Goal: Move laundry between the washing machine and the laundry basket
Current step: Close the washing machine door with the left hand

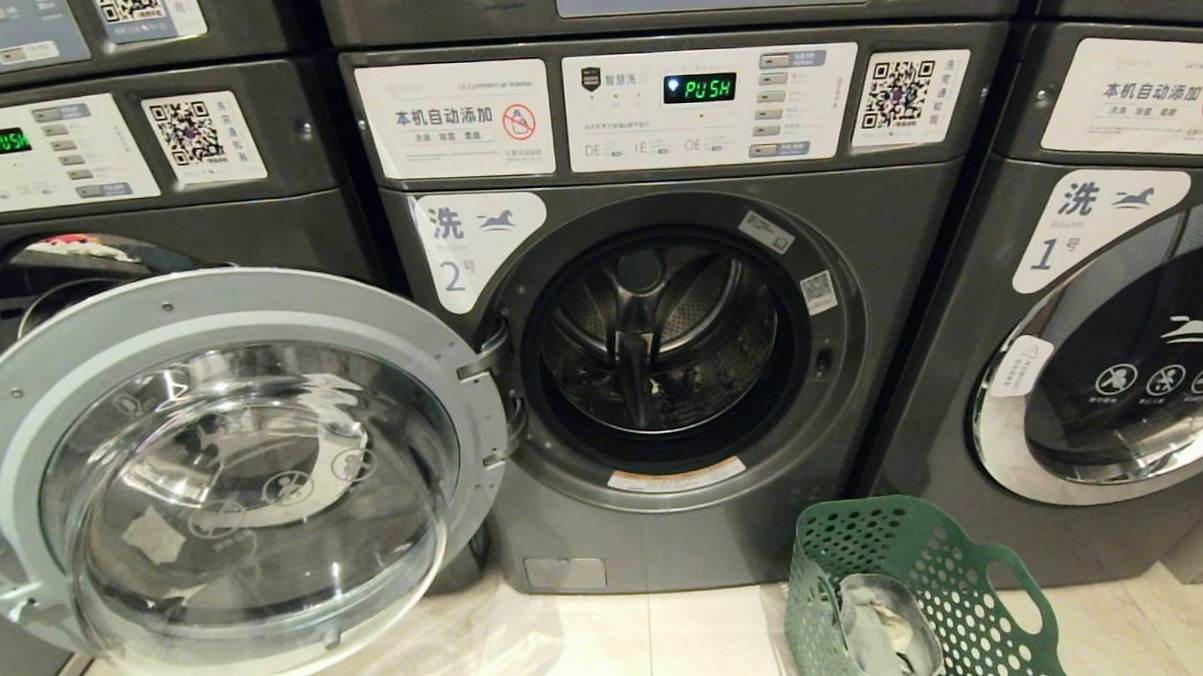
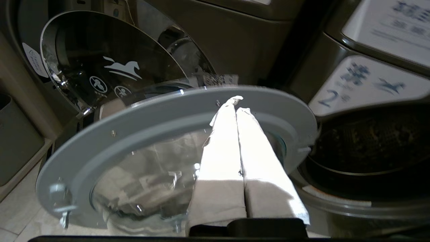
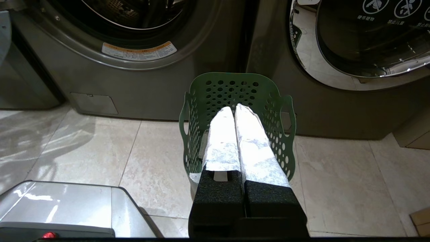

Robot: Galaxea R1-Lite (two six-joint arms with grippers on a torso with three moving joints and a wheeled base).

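A: Quick check. Where's your laundry [image 1: 887, 633]?

B: In the laundry basket [image 1: 970, 565], a pale grey-white bundle on its floor. The basket sits on the tiled floor just right of the washing machine [image 1: 663, 376] marked 2, in front of the gap to machine 1 [image 1: 1113, 360].

A: Anything in the drum [image 1: 661, 336]?

B: Looks empty to me, though its bottom is dark. The door [image 1: 226, 471] hangs wide open to the left of the opening.

A: So which step are you on?

B: I'd say the very start: nothing is grabbed yet. Your left tool [image 2: 237, 104] has its fingers pressed together, holding nothing, out in front of the open door's rim. Your right tool [image 3: 235, 109] is also closed and empty, pointing at the basket from the near side, apart from it.

A: Next move?

B: Probably right arm, since it's lined up with the basket. You'd need to spread those fingers first, come down inside the basket walls, pinch the cloth, lift clear of the rim, then carry it left into the drum opening.

A: Risks?

B: Catching the basket rim, or dragging the light basket along.
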